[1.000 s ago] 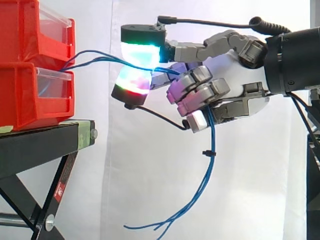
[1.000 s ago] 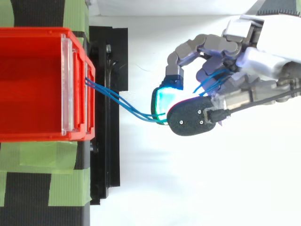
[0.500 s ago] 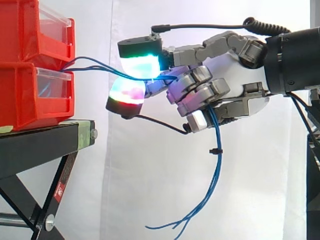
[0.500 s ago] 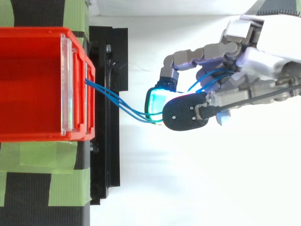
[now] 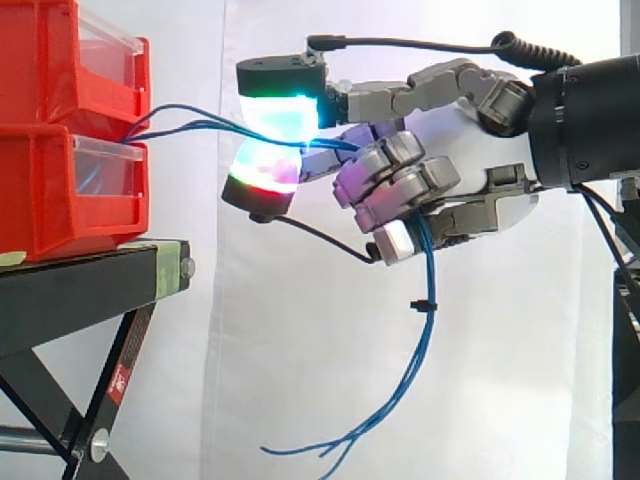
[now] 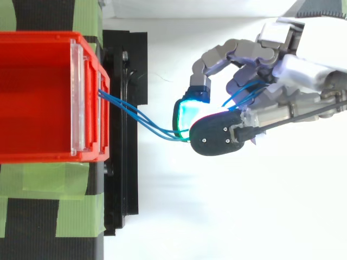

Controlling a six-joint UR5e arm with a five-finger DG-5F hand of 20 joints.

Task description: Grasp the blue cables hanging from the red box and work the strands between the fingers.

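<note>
I see black stand [image 5: 85, 290] at left of side view, flat top on crossed legs [image 5: 112, 370]. Lower red bin [image 5: 60, 190] sits directly on top. Upper red bin [image 5: 55, 60] stacked on it, both clear-fronted. From above I make out green tape [image 6: 49, 181] in strips across stand top, either side of bin. Stand's front edge juts out past bin fronts.

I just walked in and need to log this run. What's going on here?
The robot's hand has thin blue cables pinched between glowing fingertip pads, with its other fingers curled round the strands. The cables run from the stacked red plastic bins on the black stand, through the hand, and their loose ends dangle below it.
</note>
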